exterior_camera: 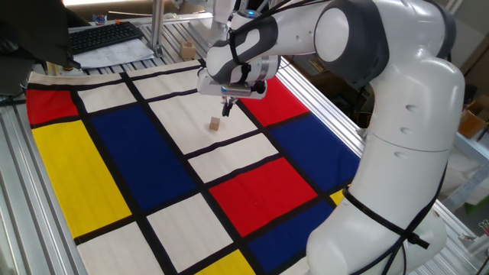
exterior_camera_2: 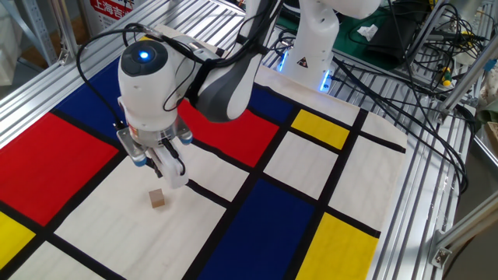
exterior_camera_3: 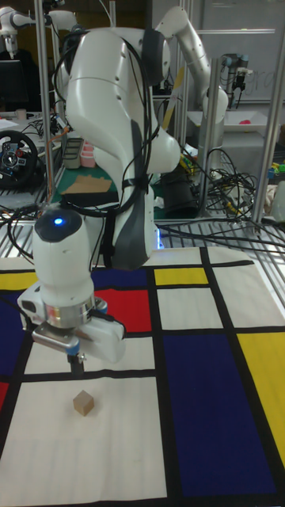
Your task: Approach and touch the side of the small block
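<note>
The small block (exterior_camera: pixel 216 124) is a tiny light-brown wooden cube that lies on a white panel of the coloured mat; it also shows in the other fixed view (exterior_camera_2: pixel 158 199) and the tall fixed view (exterior_camera_3: pixel 83 404). My gripper (exterior_camera: pixel 227 109) hangs just beside it and a little above the mat, on the side of the red panel. Its fingers are shut, with nothing between them. A small gap separates the gripper tip (exterior_camera_2: pixel 175 179) from the block, so they are not touching. In the tall view the gripper tip (exterior_camera_3: pixel 76 366) sits just behind the cube.
The mat (exterior_camera: pixel 114 153) has red, blue, yellow and white panels with black lines. A bigger pale tan block (exterior_camera: pixel 188 51) stands past the mat's far edge, near a keyboard (exterior_camera: pixel 103 36). Aluminium frame rails (exterior_camera_2: pixel 420 210) border the mat, and cables (exterior_camera_2: pixel 389 85) lie by the robot's base.
</note>
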### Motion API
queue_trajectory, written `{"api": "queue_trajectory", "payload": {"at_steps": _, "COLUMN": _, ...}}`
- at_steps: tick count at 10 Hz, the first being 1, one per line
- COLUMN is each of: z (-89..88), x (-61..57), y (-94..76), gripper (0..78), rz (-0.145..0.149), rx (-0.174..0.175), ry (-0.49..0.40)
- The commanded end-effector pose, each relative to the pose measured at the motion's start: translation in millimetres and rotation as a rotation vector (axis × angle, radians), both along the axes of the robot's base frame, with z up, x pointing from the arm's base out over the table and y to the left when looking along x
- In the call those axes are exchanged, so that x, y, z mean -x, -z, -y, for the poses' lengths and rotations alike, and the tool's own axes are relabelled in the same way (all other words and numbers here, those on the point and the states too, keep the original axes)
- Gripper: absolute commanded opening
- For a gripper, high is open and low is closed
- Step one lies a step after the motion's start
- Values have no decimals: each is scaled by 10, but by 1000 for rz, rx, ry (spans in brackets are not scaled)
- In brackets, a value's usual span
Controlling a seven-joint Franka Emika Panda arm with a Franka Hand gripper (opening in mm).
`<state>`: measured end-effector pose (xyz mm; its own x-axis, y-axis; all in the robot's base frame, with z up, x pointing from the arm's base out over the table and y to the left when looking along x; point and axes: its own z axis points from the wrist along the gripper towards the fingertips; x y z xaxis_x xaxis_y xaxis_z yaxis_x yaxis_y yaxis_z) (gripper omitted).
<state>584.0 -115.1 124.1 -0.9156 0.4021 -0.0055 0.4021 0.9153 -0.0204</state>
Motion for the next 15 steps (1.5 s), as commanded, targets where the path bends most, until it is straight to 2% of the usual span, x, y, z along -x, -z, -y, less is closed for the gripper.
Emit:
{"api": "queue_trajectory", "payload": {"at_steps": 1, "z": 92, "x": -139, "y": 197, "gripper": 0, "rz": -37, "rx": 0, "ry": 2}}
{"api": "queue_trajectory", "payload": {"at_steps": 3, "z": 92, "x": -139, "y": 197, "gripper": 0, "rz": -62, "rx": 2, "ry": 18}}
{"api": "queue_trajectory", "payload": {"at_steps": 8, "z": 90, "x": -126, "y": 200, "gripper": 0, "rz": -67, "rx": 12, "ry": 34}}
{"api": "queue_trajectory", "payload": {"at_steps": 10, "z": 80, "x": -80, "y": 213, "gripper": 0, "rz": -71, "rx": 11, "ry": 34}}
{"api": "queue_trajectory", "payload": {"at_steps": 15, "z": 78, "x": -71, "y": 216, "gripper": 0, "rz": -83, "rx": 9, "ry": 40}}
